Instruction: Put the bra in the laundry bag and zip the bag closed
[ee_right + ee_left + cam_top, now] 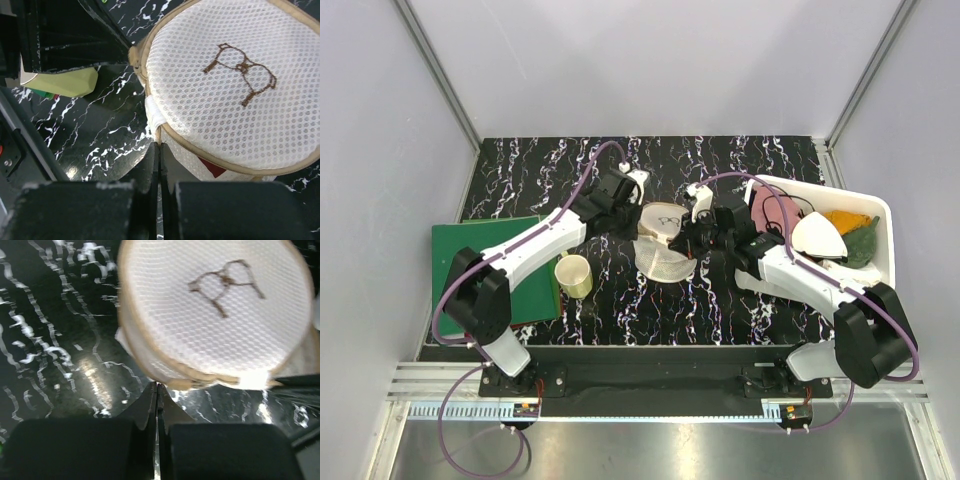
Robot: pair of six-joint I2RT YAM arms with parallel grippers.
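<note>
Laundry bag, place: the laundry bag (665,225) is about the middle of the worktop (760,165), between the two arms and well apart from every edge
Laundry bag, look: a round, flat pouch of cream-white mesh with a tan band around the rim and a small brown stitched mark on its upper face
Bra: only a small dark red wedge of the bra (211,167) shows in the gap under the rim, so I judge it is inside the bag
Zipper: the gap on the near side shows the rim is not yet closed all around
Left pincer: the left pincer (157,387) has its jaws pressed together with the tips at the rim on the bag's left side; it seems to pinch a thin bit of the rim
Why so: probably it keeps the bag from sliding or turning while the zipper is pulled
Right pincer: the right pincer (159,146) is also fully closed, its tips at the seam just below a white tab (152,114); I judge it grips the zipper piece there, though this is too small to be sure
Why so: from there it can draw the zipper along the rim
Others: a cream-yellow cup (574,275) stands near the left side, beside a green board (490,250); a white bin (880,215) with cloths is at the right edge
</note>
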